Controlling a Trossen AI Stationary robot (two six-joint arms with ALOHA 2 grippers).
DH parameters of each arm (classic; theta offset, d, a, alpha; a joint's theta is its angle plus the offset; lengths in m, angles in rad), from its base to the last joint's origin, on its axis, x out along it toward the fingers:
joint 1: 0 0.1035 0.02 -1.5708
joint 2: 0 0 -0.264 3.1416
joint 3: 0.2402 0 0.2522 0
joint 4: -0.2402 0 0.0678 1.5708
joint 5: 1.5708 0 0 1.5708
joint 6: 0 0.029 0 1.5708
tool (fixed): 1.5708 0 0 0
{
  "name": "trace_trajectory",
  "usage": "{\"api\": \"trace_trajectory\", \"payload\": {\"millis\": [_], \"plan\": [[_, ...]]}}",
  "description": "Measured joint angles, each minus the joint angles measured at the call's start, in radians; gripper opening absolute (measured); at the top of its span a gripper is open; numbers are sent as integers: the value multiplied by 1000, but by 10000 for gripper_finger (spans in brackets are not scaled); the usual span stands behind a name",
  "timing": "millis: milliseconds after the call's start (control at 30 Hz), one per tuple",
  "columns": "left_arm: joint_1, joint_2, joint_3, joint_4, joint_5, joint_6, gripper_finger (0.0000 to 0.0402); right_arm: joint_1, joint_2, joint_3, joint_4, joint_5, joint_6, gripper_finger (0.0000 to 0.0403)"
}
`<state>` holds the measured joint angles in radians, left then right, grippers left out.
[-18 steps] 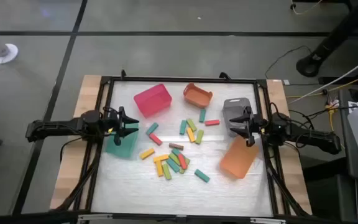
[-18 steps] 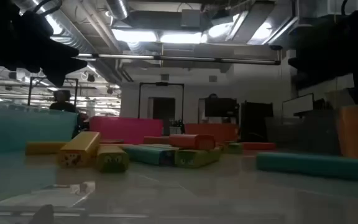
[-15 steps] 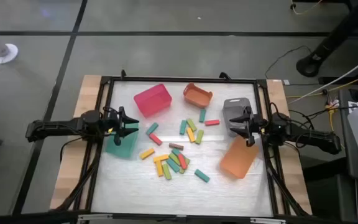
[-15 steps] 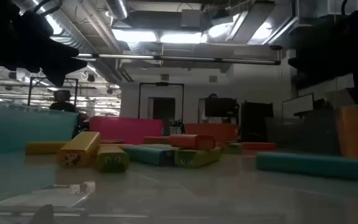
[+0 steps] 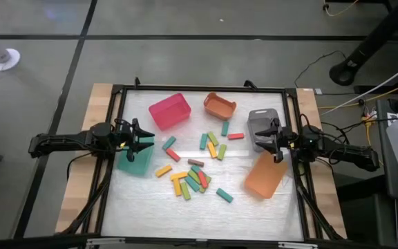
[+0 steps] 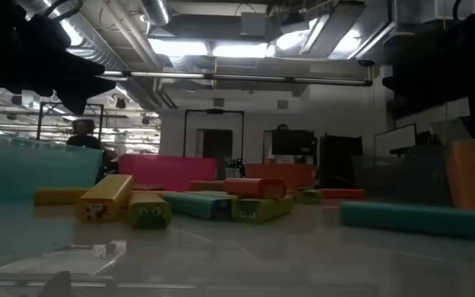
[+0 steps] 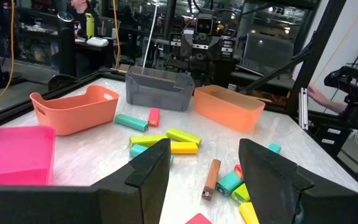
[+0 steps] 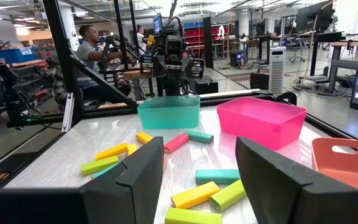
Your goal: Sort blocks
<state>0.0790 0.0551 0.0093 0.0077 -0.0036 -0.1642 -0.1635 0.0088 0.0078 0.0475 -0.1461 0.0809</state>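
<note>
Several small blocks (image 5: 193, 173) in red, green, teal, yellow and brown lie flat and scattered on the white table's middle; they also show in the left wrist view (image 7: 166, 140) and the right wrist view (image 8: 194, 193). My left gripper (image 5: 146, 142) is open and empty at the table's left side, above the teal bin (image 5: 135, 162). My right gripper (image 5: 264, 140) is open and empty at the table's right side, above the grey bin (image 5: 261, 124).
A pink bin (image 5: 169, 111) and a small orange bin (image 5: 220, 106) stand at the far side. A larger orange bin (image 5: 266, 176) stands at the right. A black frame (image 5: 199, 88) rims the table. People sit in the room beyond (image 8: 92, 43).
</note>
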Motion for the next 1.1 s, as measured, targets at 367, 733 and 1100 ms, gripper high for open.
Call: {"api": "trace_trajectory", "payload": {"millis": [367, 733, 1100], "plan": [[0, 0, 0, 0, 0, 0, 180, 0, 0, 0, 0, 0, 0, 202], [0, 0, 0, 2, 2, 411, 180, 0, 0, 0, 0, 0, 0, 202], [0, 0, 0, 2, 1, 315, 180, 0, 0, 0, 0, 0, 0, 202]]}}
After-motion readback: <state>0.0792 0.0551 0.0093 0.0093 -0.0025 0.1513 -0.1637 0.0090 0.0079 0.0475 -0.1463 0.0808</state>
